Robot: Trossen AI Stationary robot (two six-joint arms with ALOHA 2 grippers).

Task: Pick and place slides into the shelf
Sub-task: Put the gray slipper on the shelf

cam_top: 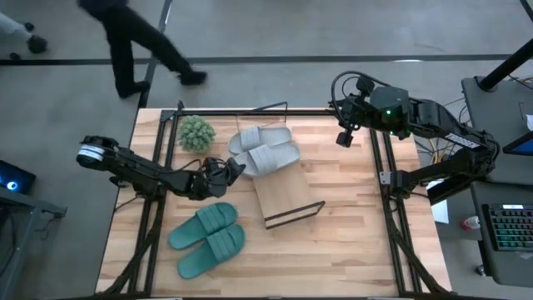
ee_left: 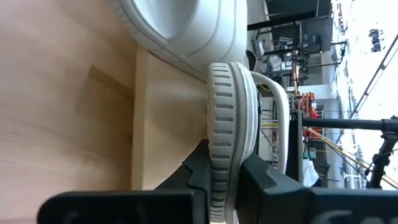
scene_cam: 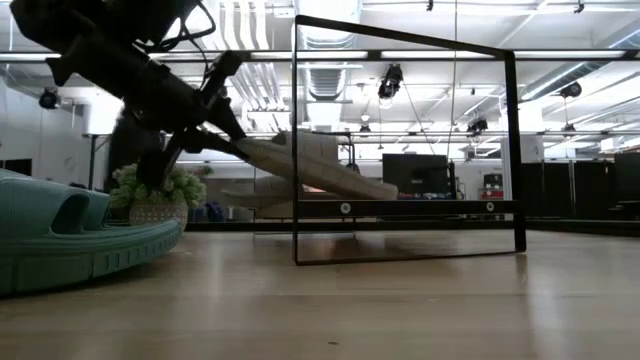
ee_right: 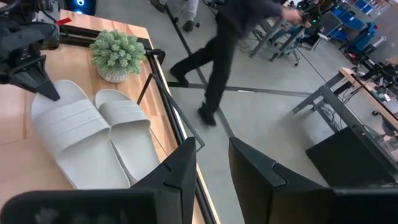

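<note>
**Grey pair going onto the shelf, teal pair not yet touched**

While you read this top-down from big to small: the table carries the shelf in the middle, its black wire frame standing upright around the board. One light grey slide sits at the shelf's far end, near the small green plant. The teal slides lie as a pair on the bare tabletop, on the left arm's side, well apart from the shelf, so they look like the remaining half of the job.

Your left gripper is clamped tight on the toe edge of the other grey slide; the wrist view shows the ribbed sole rim pinched between its fingers. The low view has that slide tilted, toe up, heel down toward the board. My guess: an edge grip lets the sole slip flat onto the shelf.

Your right gripper waits raised over the far right table edge, fingers parted a little, holding nothing.
</note>
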